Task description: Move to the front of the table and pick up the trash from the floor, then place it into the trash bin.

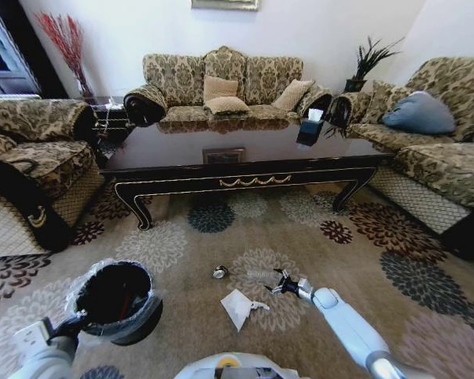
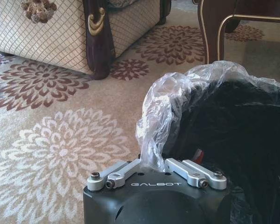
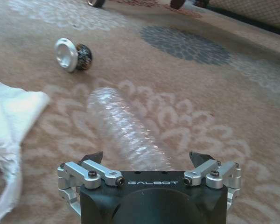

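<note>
Right gripper is low over the patterned carpet, jaws spread wide, straddling the near end of the clear plastic bottle. Bottle lies flat on the carpet, its ribbed body running away from the wrist camera. Fingers not yet closed on it; whether the pads touch the plastic, cannot tell.

In the head view the same gripper sits in front of the dark wood coffee table, bottle just beside it. Crumpled white paper lies near, toward the robot. Small silvery round piece rests just beyond the bottle's far end, apart from it.

Left gripper is pinching the crinkled plastic liner at the rim of the black trash bin, holding the bin on the robot's left side.

Judgement on the step: grasping the bottle. To do it well, keep the jaws centred across the bottle's width so it does not roll out sideways. Thin ribbed plastic will likely crush and spring, so close gently and evenly. Descend enough that the fingertips pass the widest part of the body. Keep clear of the paper so it is not dragged along. The left grip should hold the bin steady for the drop.
</note>
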